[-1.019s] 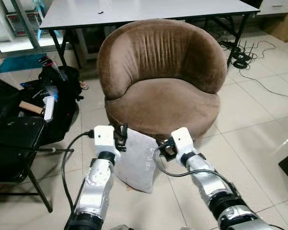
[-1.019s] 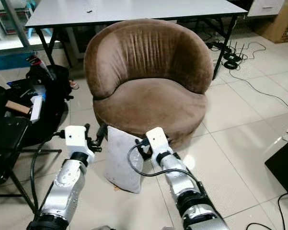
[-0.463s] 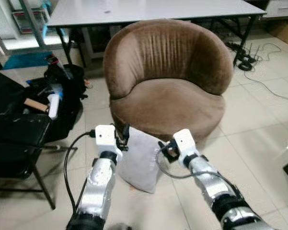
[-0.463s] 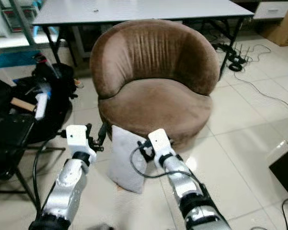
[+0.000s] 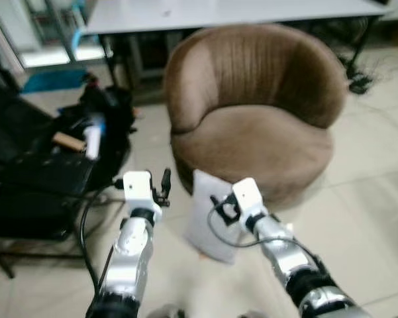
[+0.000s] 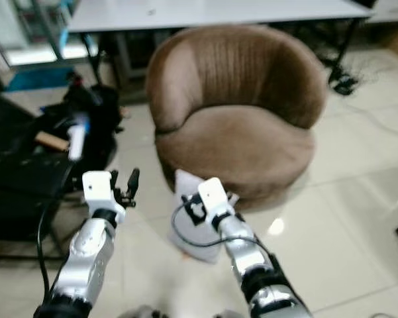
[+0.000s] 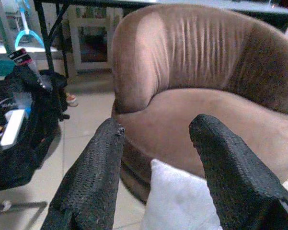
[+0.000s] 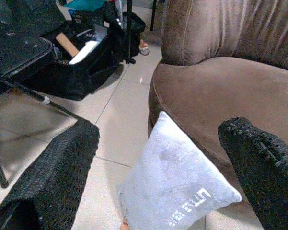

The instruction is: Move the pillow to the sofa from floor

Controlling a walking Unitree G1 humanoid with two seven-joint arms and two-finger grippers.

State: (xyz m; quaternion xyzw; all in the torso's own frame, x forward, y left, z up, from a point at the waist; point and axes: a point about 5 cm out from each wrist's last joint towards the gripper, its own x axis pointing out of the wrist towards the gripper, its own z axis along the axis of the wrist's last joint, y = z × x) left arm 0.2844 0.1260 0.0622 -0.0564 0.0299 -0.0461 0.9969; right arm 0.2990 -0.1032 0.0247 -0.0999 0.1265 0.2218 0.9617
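The round brown velvet sofa [image 5: 258, 112] stands on the tiled floor, and the pale grey square pillow [image 8: 175, 187] is propped upright against its base; it could be toppled if only one corner is caught. The right gripper [image 8: 163, 167] is spread wide before the pillow and the left gripper [image 7: 155, 158] is open to its left; nothing is held.

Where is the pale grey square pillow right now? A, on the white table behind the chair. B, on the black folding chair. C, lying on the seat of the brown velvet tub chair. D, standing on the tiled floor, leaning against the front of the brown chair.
D: the pale grey square pillow stands on the tiled floor, propped against the brown velvet tub chair, both grippers open and off it.
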